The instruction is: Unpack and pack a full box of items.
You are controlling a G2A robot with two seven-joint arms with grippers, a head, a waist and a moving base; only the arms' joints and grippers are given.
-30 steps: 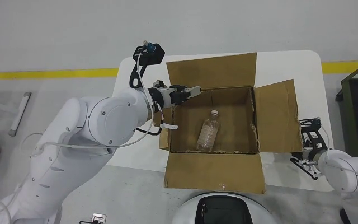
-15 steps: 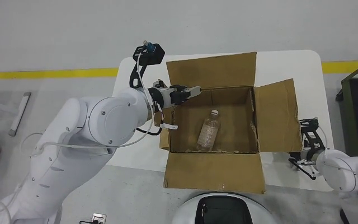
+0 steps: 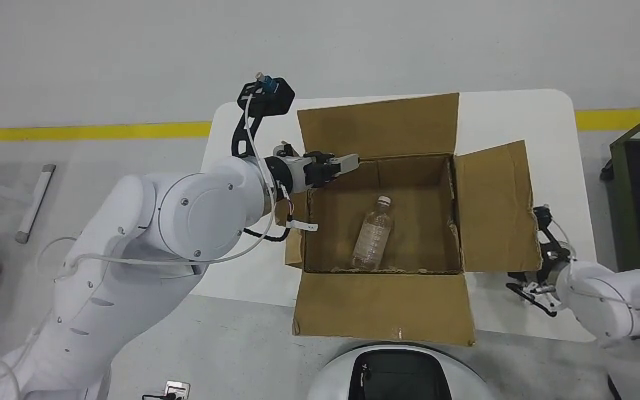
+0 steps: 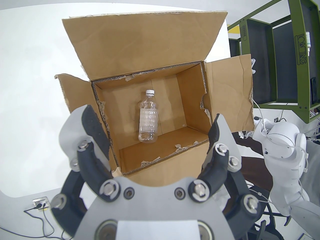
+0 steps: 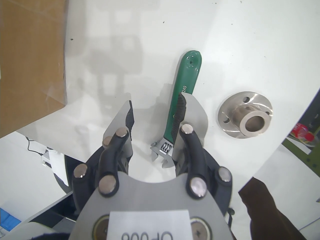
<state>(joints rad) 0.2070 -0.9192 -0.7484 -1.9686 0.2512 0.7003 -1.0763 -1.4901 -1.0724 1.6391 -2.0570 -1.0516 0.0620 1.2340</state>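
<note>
- Right wrist view shows my right jaws apart above the wrench (image 5: 187, 81), which lies flat on the bench (image 5: 225, 26). Its head sits between them, but the handle runs under one jaw rather than down the middle. Closing like this could, I judge, pinch only an edge and send it skidding or spinning.
- Just outside that same jaw sits the flange (image 5: 246, 118). A kicked wrench might knock it, or I could brush it on the way down.
- Off the other jaw's side lies a flap of the box (image 5: 30, 38). Carrying the wrench across, I might snag the cardboard.
- My left jaws are apart too, and empty, over a corner of the box. The bottle (image 4: 148, 118) lies on the box floor beyond their tips, so a wrench dropped in carelessly could land on it.
</note>
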